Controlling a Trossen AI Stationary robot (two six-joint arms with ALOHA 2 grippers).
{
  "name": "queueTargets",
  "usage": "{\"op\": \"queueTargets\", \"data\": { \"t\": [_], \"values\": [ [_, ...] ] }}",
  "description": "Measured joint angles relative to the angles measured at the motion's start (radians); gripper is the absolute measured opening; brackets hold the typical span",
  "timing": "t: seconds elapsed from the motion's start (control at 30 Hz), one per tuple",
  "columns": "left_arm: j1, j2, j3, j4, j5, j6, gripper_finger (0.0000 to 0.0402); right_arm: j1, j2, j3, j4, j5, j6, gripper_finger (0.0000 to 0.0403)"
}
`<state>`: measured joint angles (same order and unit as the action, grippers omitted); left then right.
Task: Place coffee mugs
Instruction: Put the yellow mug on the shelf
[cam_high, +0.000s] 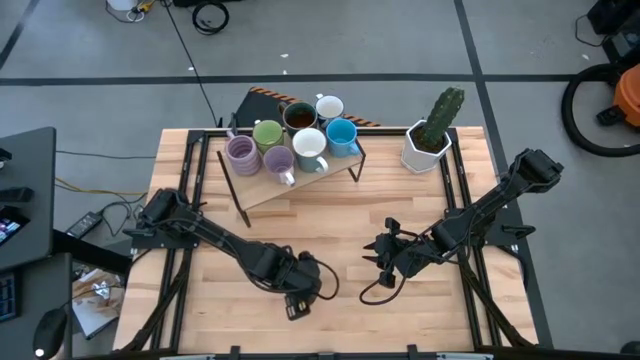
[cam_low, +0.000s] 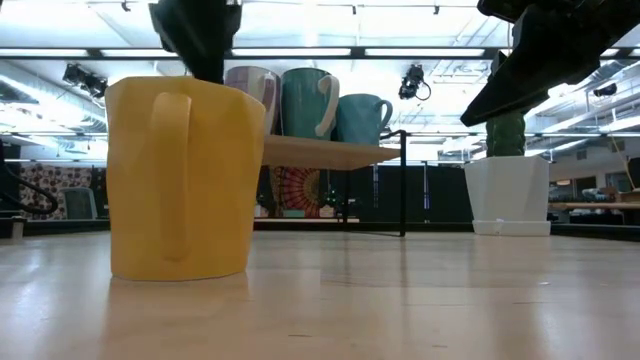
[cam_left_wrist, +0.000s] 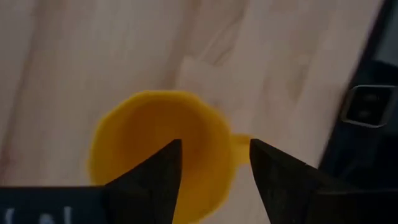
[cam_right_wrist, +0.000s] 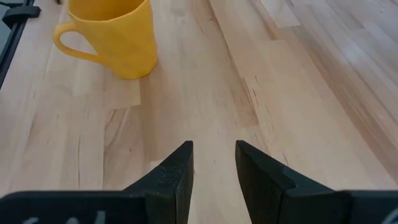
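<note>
Standing on the raised wooden shelf (cam_high: 300, 185) are seven handled ceramic mugs (cam_high: 290, 142), well beyond both grippers, so only the yellow-orange ceramic mug (cam_low: 180, 180) is left. It sits upright on the wooden table (cam_high: 340, 300), directly beneath the left gripper (cam_left_wrist: 214, 163), whose jaws are spread astride its rim near the handle, pinching nothing. Near it, the right gripper (cam_right_wrist: 214, 158) hovers, partly parted and empty.

the pale wooden counter (cam_high: 330, 225) carries a low wooden shelf (cam_high: 300, 183) at its far side with 7 mugs (cam_high: 290, 140) on it. a white cactus pot (cam_high: 425, 150) stands beside the shelf. a yellow mug (cam_right_wrist: 115, 34) stands upright on the near boards.
</note>
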<state>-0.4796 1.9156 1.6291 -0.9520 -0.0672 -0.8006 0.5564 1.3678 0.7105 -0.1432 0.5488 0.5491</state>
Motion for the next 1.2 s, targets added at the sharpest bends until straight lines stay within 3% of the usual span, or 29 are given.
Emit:
{"op": "queueTargets", "data": {
  "t": [0.13, 0.87, 1.0, 1.2],
  "values": [
    [-0.015, 0.000, 0.000, 0.070, 0.000, 0.000, 0.0185, 0.000, 0.000, 0.000, 0.000, 0.001, -0.002, 0.0126],
    [-0.025, 0.092, 0.001, 0.040, -0.089, 0.042, 0.0167, 0.000, 0.000, 0.001, 0.016, 0.007, -0.008, 0.0126],
    [-0.026, 0.098, 0.001, 0.031, -0.092, 0.080, 0.0128, 0.000, 0.000, 0.001, 0.016, 0.006, -0.009, 0.0126],
    [-0.028, 0.094, 0.000, 0.006, -0.105, 0.166, 0.0027, 0.000, 0.000, 0.001, 0.013, 0.007, -0.022, 0.0126]
  ]
}}
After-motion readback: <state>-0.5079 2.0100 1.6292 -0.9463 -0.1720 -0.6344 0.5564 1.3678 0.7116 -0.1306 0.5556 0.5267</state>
